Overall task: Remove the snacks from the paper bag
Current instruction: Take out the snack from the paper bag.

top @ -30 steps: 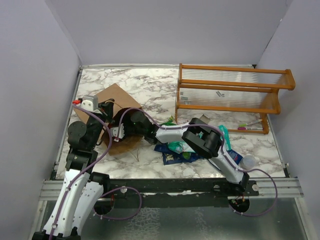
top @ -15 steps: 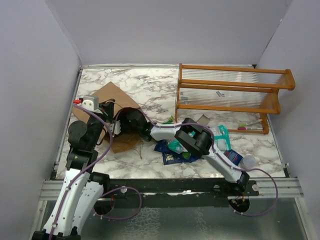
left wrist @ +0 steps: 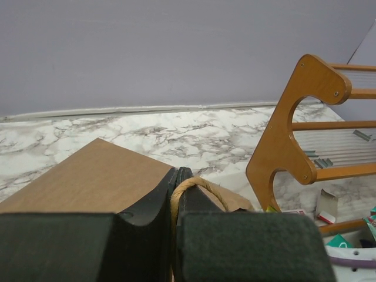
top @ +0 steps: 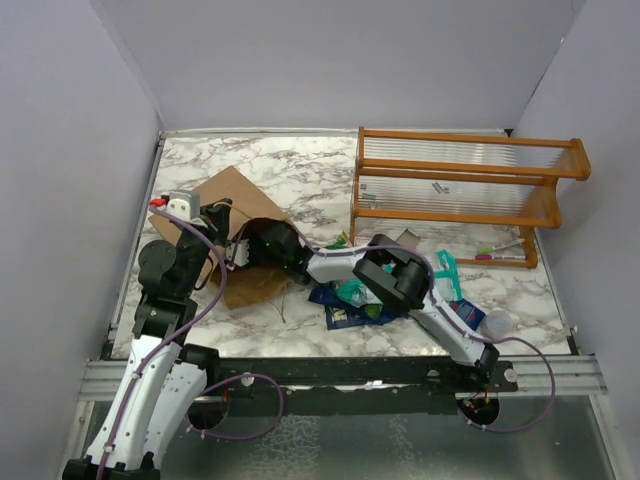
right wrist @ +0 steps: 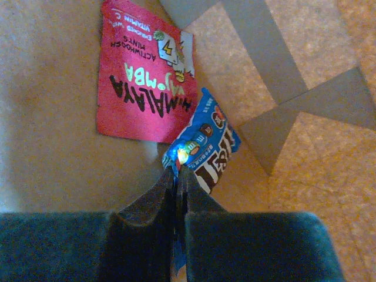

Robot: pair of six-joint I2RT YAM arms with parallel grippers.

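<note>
**While the paper bag (top: 235, 192) is steadied: extraction**

Left of centre overhead, the left gripper (left wrist: 175, 176) clamps its loop handle (left wrist: 200, 183). Inside, the right gripper (right wrist: 177, 171) pinches a blue packet (right wrist: 207, 147); next, likely, draw it out through the mouth.

Marble table (top: 300, 170) boxed in by plain walls (top: 330, 60).
White, grey-veined top; pale lilac-grey walls on three sides; a wooden slatted rack (top: 455, 190) stands far right.

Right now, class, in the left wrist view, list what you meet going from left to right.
Flat side of the tall brown kraft paper bag → its thin twisted-paper loop handle → orange-brown wooden slatted rack.
</note>
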